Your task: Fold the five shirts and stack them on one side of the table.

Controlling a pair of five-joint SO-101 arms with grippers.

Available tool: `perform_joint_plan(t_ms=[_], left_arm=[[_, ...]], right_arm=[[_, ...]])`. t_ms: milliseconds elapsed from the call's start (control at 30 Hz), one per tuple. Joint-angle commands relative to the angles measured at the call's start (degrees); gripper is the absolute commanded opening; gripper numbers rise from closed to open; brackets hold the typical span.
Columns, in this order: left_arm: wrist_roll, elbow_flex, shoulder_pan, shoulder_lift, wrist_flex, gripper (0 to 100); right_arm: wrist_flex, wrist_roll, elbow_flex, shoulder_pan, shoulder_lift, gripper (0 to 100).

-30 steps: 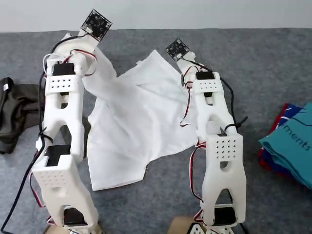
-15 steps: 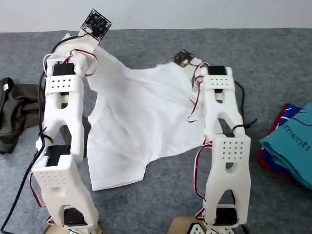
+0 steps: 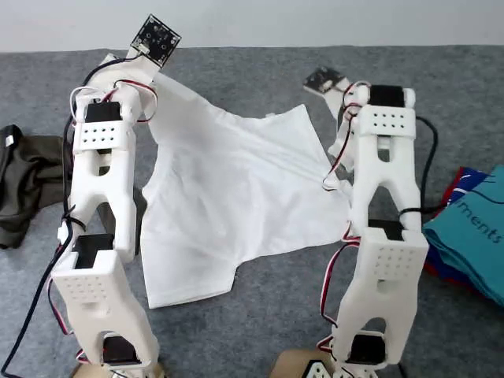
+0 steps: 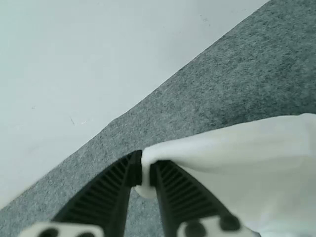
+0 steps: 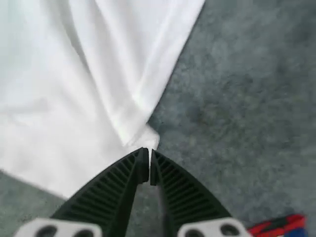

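A white shirt (image 3: pixel 228 205) lies spread on the grey felt table (image 3: pixel 236 331) between my two arms. My left gripper (image 4: pixel 145 174) is shut on one corner of the white shirt (image 4: pixel 232 148) at the far left, held a little above the table near the back wall. My right gripper (image 5: pixel 149 159) is shut, pinching the edge of the white shirt (image 5: pixel 98 74) on its right side, low over the felt. In the high view the right arm (image 3: pixel 382 181) stands over that edge and hides the fingers.
A crumpled dark olive shirt (image 3: pixel 22 185) lies at the table's left edge. A stack of folded shirts (image 3: pixel 472 232), teal on top with blue and red beneath, sits at the right edge, close to the right arm. A pale wall (image 3: pixel 315 20) runs along the back.
The right arm has swung to the right and outward, dragging the shirt's edge with it, so the cloth is stretched wider and flatter. The left arm has stayed put.
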State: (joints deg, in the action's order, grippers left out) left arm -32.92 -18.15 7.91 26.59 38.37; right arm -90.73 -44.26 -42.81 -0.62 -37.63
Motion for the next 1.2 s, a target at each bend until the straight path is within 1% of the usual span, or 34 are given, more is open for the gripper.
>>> perform_joint_plan(t_ms=[0,167,300,400,500,567,667,1033,1100,1167], left_arm=[[0.4,-0.5,-0.5,-1.3,0.3,0],[0.4,-0.2,-1.0,-1.3,0.3,0],[0.4,-0.3,-1.1,-1.3,0.3,0],[0.4,-0.5,-1.1,-1.4,0.3,0],[0.4,-0.5,-0.8,-1.4,0.3,0],[0.4,-0.5,-0.7,-1.4,0.3,0],[0.4,-0.4,-0.6,-1.7,0.3,0],[0.4,-0.2,-1.1,-3.3,0.3,0],[0.4,-0.2,-1.1,-3.3,0.3,0],[0.4,-0.2,-1.1,-3.3,0.3,0]], right_arm=[[8.0,0.0,-1.8,2.1,4.5,1.6],[25.3,0.0,-1.8,5.1,-2.2,1.5],[35.6,-0.1,-1.8,7.8,-10.1,1.1],[40.1,-0.1,-1.8,8.9,-15.1,1.1],[41.6,-0.1,-1.8,9.3,-18.6,1.1],[40.7,-0.1,-1.8,9.2,-19.7,1.1],[35.3,-0.3,-1.8,8.7,-18.7,1.1],[8.3,-0.4,-1.8,8.0,-9.4,1.1],[5.4,-0.4,-1.8,8.0,-7.7,1.1],[5.1,-0.3,-1.8,8.0,-5.9,1.3]])
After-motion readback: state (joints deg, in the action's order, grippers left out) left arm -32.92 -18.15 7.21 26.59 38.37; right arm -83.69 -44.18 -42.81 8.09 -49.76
